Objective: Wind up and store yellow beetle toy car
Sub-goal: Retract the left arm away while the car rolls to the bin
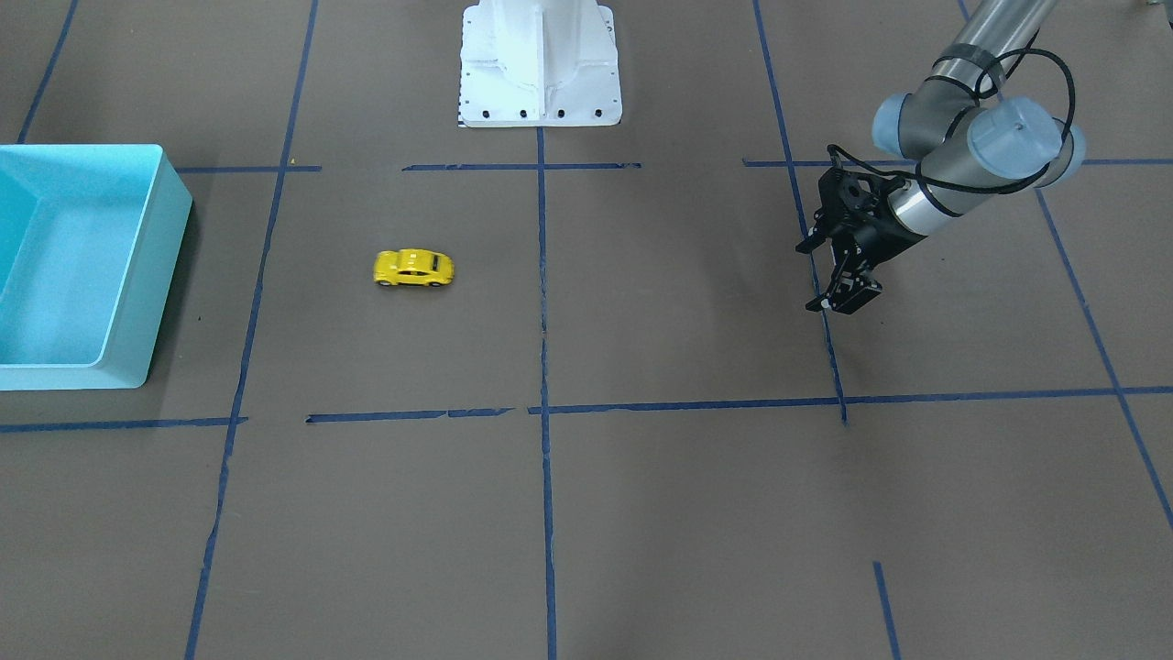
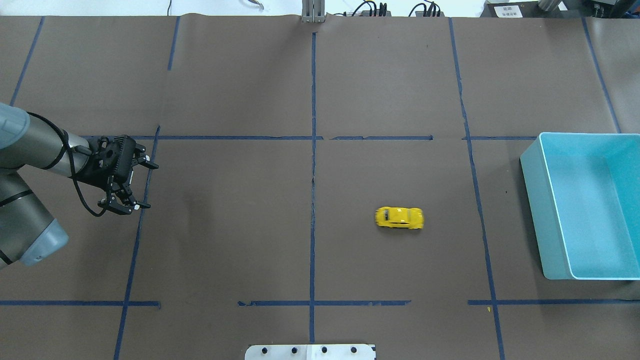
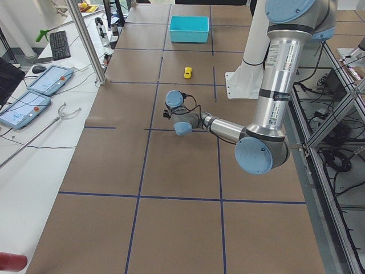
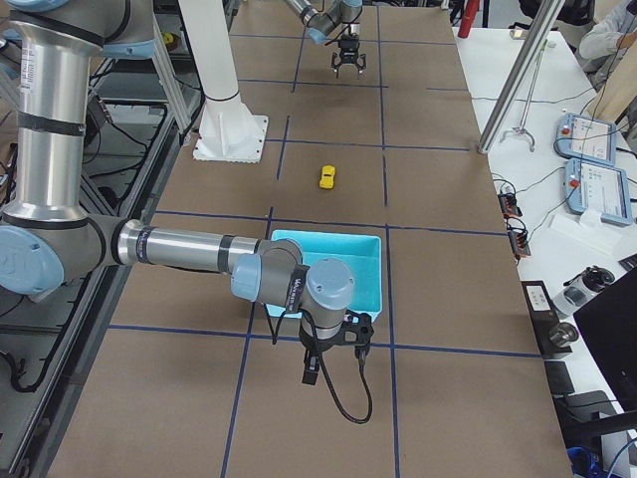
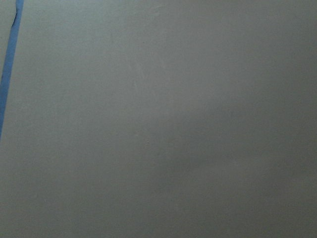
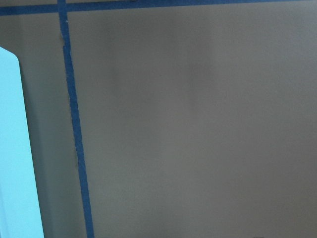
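Observation:
The yellow beetle toy car (image 1: 413, 268) stands on its wheels on the brown table, alone; it also shows in the overhead view (image 2: 399, 218) and both side views (image 3: 187, 72) (image 4: 326, 176). The light blue bin (image 2: 537, 210) is empty at the table's left end in the front view (image 1: 156, 275). My left gripper (image 2: 144, 185) is open and empty, low over the table far to the car's right in the front view (image 1: 823, 275). My right gripper (image 4: 333, 347) shows only in the right side view, beside the bin's near wall; it is open.
The robot's white base (image 1: 541, 64) stands at the table's back middle. Blue tape lines (image 2: 312, 225) mark a grid on the table. The right wrist view shows the bin's edge (image 6: 10, 148) and tape; the left wrist view shows only table.

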